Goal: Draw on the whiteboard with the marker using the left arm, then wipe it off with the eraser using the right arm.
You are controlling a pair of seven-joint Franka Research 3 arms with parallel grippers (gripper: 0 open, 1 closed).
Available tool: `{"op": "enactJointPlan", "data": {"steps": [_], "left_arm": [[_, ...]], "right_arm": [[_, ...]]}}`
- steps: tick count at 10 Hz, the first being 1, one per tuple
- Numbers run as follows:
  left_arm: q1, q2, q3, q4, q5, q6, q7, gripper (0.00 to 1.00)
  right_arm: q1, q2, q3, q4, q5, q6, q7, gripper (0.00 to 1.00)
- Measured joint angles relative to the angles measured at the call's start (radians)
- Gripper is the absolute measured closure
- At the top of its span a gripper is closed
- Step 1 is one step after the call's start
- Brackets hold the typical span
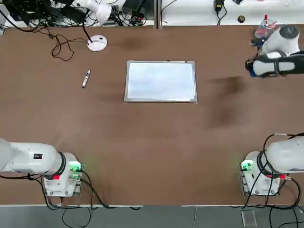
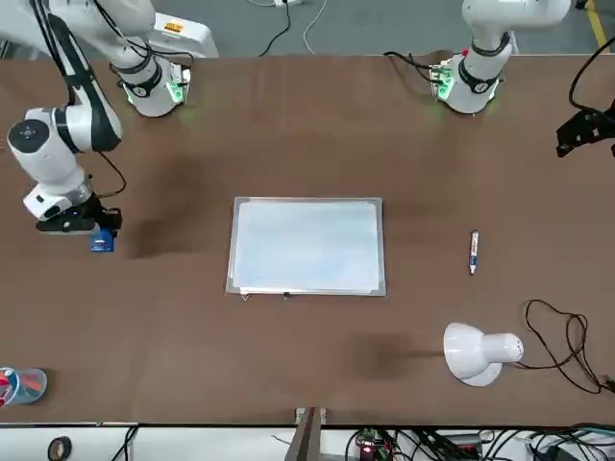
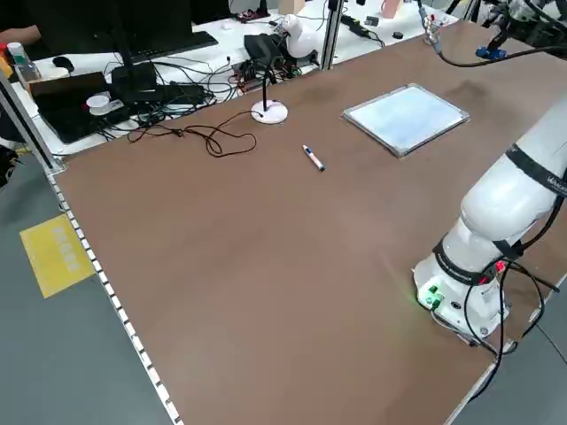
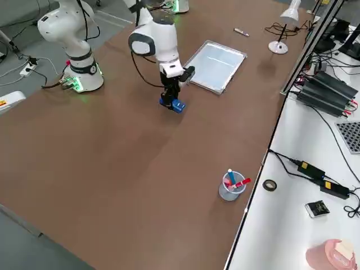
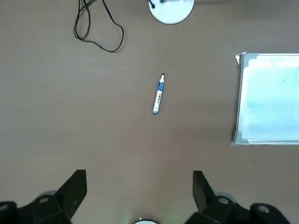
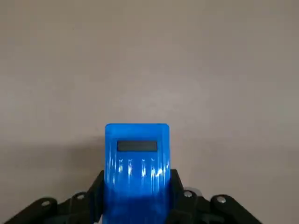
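The left gripper (image 5: 140,179), wide open and empty over the left side, could tip or roll the slim marker (image 1: 86,79), lying left of the whiteboard (image 1: 161,81), if it closes off-centre. The right gripper (image 6: 137,179), closed on the eraser (image 2: 102,240) at far right, might crowd the drawing arm if brought in early

White lamp (image 2: 476,355) beside tangled cable (image 2: 567,348)

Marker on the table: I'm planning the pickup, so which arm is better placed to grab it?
The left, I'd say. Its open gripper hangs free on the marker's side of the whiteboard. The right gripper is clamped on the eraser, beyond the board's other side.
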Motion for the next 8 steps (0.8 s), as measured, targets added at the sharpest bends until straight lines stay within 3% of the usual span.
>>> {"op": "enactJointPlan", "data": {"steps": [4,8], "left_arm": [[0.0,0.0,-0.004,0.0,0.0,0.023,0.004,0.0],[0.001,0.001,-0.004,0.0,0.001,0.027,0.005,0.0]], "right_arm": [[-0.017,0.108,-0.111,-0.048,0.0,0.221,-0.155,0.44],[-0.028,0.274,-0.149,-0.049,0.0,0.409,-0.185,0.44]]}}
